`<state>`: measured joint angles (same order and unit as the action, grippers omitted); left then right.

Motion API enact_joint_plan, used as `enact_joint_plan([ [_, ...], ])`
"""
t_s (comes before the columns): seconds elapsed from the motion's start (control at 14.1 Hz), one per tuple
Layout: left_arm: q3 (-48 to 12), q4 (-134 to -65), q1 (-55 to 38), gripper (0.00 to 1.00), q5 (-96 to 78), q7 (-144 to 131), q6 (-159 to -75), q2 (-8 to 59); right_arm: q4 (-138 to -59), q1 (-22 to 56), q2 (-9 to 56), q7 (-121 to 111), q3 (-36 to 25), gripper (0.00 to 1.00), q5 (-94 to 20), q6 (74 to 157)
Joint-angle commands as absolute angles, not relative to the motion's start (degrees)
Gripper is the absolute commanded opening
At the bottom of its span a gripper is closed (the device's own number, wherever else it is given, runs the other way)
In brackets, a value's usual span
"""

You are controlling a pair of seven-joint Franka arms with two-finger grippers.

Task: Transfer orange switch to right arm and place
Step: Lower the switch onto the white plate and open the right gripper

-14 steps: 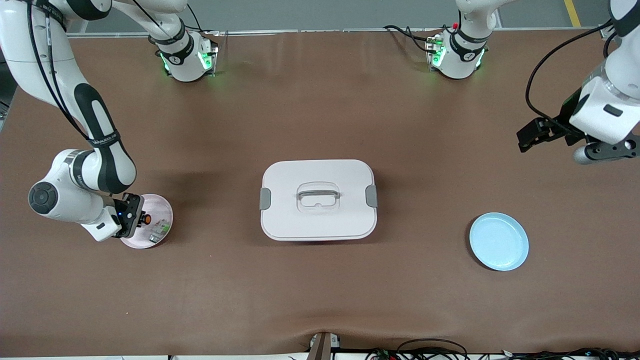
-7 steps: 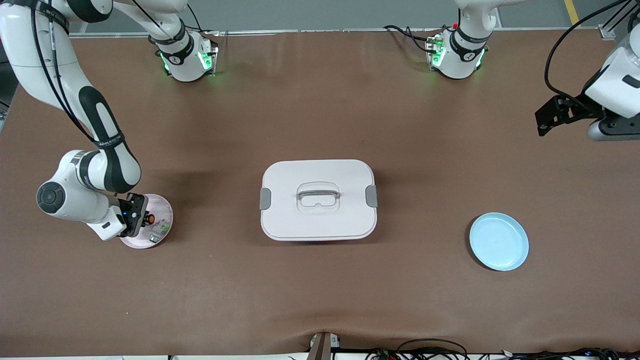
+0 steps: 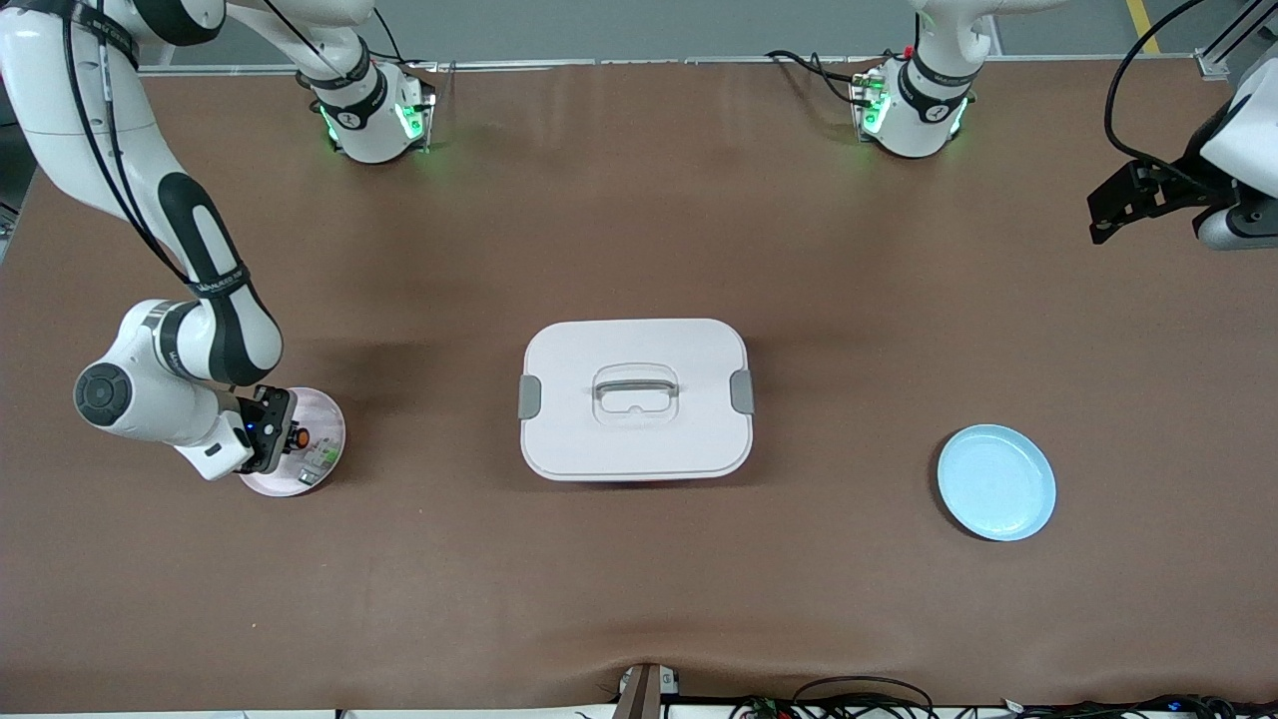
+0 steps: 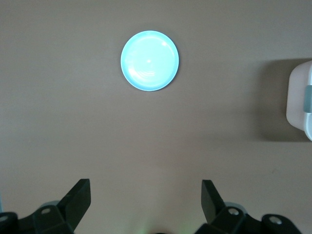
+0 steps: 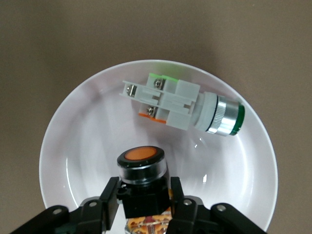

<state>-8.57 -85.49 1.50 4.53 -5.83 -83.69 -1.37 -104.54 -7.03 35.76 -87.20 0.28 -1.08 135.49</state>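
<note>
Brown matting covers the tabletop (image 3: 639,599), and nearest the front camera on it sits a light blue plate (image 3: 996,482) toward the left arm's end, bare and lying flat. Slightly farther from that camera, at the middle of the tabletop, stands a white lidded box (image 3: 636,398) with a grey handle on top and a grey latch at each short end.

Toward the right arm's end lies a white plate (image 3: 324,427), level with the box. The right gripper (image 3: 283,439) is down inside this plate, and its fingers (image 5: 108,200) are closed on the black body of the orange switch (image 5: 142,176), one finger pressing each side. The switch stands between the fingertips with its orange button cap turned up toward the wrist camera, low over the plate's floor; whether it touches the floor cannot be told. Just past the fingertips, apart from the switch, a white-and-green switch (image 5: 183,104) with a silver ring and green cap lies on its side in the same plate.

Farthest from the front camera, the left gripper (image 3: 1123,203) hangs in the air over bare matting at the left arm's end of the tabletop, where that arm waits. Its fingers (image 4: 78,197) are spread wide with nothing between them. In the left wrist view the light blue plate (image 4: 149,60) lies well ahead of the fingertips, and an edge of the white lidded box (image 4: 300,102) shows off to one side.
</note>
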Motion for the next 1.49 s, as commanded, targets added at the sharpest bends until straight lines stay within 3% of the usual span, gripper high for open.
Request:
enact_joint_plan([
  [0.0,-8.3,-86.1,0.7,1.00,3.3,-6.0,-84.1,-2.5,-104.4,-7.3,35.6,-87.2,0.5,1.00,-0.2,135.6],
  [0.28,-8.2,-86.3,1.3,1.00,3.1,-6.2,-84.3,-3.0,-103.8,-7.6,35.2,-81.4,0.5,1.00,-0.4,134.5],
  [0.5,-8.2,-86.2,1.4,1.00,1.8,-6.0,-83.9,-3.2,-101.0,-7.7,35.1,-67.4,0.5,1.00,-0.1,130.8],
  [1.42,-8.0,-86.2,2.5,1.00,1.0,-6.3,-83.6,-3.9,-99.1,-7.8,34.9,-11.4,0.4,1.00,0.0,129.4],
])
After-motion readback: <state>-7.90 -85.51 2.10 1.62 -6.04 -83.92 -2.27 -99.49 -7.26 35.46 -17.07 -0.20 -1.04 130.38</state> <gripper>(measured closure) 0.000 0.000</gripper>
